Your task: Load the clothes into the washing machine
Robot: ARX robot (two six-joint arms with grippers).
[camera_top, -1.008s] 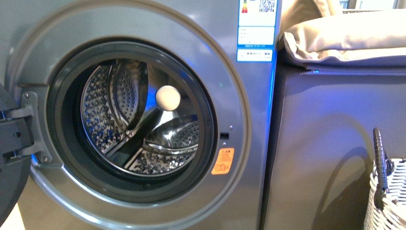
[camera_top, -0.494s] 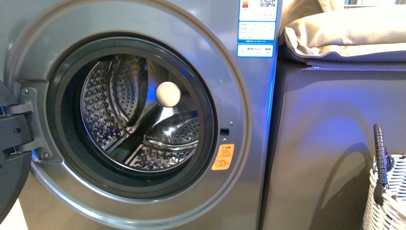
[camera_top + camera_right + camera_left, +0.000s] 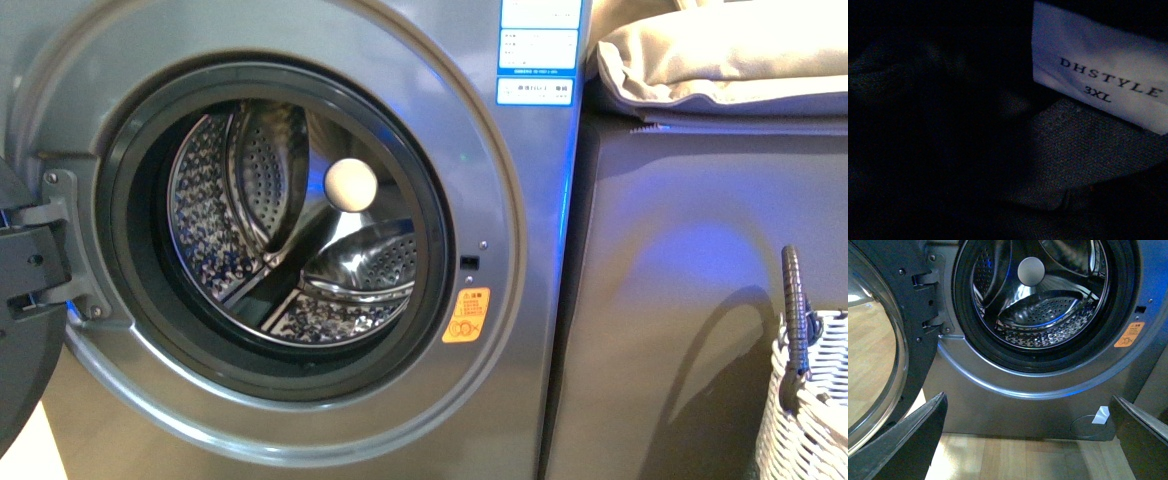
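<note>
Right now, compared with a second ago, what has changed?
Only the front view shifted: the washing machine, its orange sticker and the wicker basket all sit slightly higher in the picture. Nothing was grasped or released. The door stays open and the drum is still empty.

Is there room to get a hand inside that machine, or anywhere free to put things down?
The drum is empty inside its black rubber ring, door swung aside. The wooden floor before the washing machine is bare too. Beige cushions crowd the top to its right.
</note>
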